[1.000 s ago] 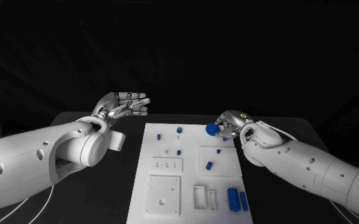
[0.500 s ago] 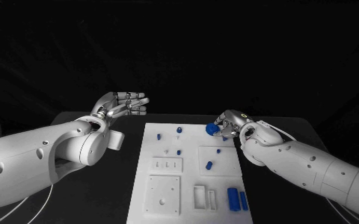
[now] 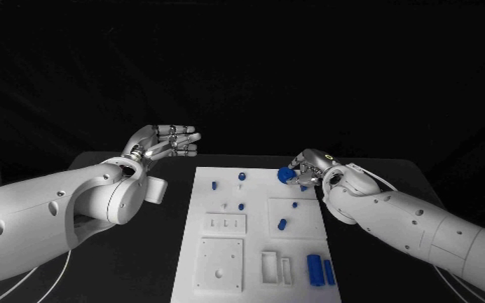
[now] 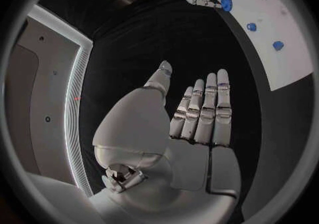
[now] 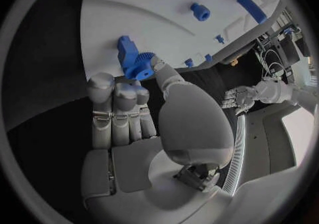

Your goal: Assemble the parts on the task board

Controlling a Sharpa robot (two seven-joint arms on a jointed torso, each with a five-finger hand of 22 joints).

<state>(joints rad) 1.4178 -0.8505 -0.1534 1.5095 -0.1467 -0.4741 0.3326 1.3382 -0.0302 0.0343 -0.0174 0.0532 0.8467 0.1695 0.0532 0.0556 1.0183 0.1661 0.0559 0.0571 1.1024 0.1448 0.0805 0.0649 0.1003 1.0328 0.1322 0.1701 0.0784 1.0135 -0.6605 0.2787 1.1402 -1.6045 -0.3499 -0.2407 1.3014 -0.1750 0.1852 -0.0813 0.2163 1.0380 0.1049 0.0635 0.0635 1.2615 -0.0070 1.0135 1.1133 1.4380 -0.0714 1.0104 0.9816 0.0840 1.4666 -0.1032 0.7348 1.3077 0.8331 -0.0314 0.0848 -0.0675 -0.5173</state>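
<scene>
Right hand: the right hand (image 3: 311,167) sits at the task board's far right corner, at about 1 o'clock from the board's middle; its thumb and fingers are closed on a blue gear part (image 3: 287,174), seen in the right wrist view (image 5: 136,61) as a toothed piece with a block behind it, pinched at the fingertips; whether the part touches the board surface I cannot tell.

Left hand: the left hand (image 3: 167,141) is raised off the board's far left corner, at about 10 o'clock from the board's middle; its fingers (image 4: 207,108) are straight and side by side, thumb held apart, palm bare, holding nothing.

Task board: the white task board (image 3: 202,231) lies lengthwise in the middle of the black table (image 3: 121,261), between the two arms.

Parts on the board: small blue pegs (image 3: 242,175) stand in the far half, at about 12 o'clock; a blue peg (image 3: 282,224) stands in the square plate right of centre, at about 3 o'clock; two long blue bars (image 3: 315,269) lie side by side at the near right corner, at about 5 o'clock, just beside an open white rectangular frame (image 3: 270,266).
</scene>
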